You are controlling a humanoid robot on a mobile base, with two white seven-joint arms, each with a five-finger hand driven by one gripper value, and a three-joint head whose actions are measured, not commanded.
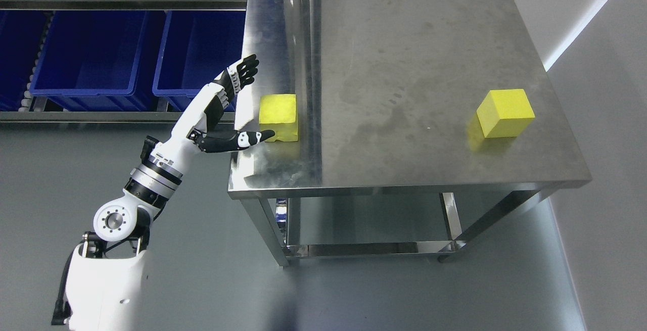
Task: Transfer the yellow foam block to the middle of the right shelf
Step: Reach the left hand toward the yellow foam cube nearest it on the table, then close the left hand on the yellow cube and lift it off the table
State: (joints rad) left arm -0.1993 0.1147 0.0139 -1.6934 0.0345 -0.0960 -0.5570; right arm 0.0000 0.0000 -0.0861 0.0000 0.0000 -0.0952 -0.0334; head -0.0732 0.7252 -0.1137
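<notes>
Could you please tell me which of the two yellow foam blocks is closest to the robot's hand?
The yellow foam block near the table's left edge, right beside the open left hand. The other yellow block sits far off by the right edge.

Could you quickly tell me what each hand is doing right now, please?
Left hand: open, fingers spread beside the near yellow foam block, holding nothing.
Right hand: not in view.

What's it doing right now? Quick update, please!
Left robot hand open beside near yellow block, not gripping. Second yellow block far right on table. Nothing in the way.
</notes>
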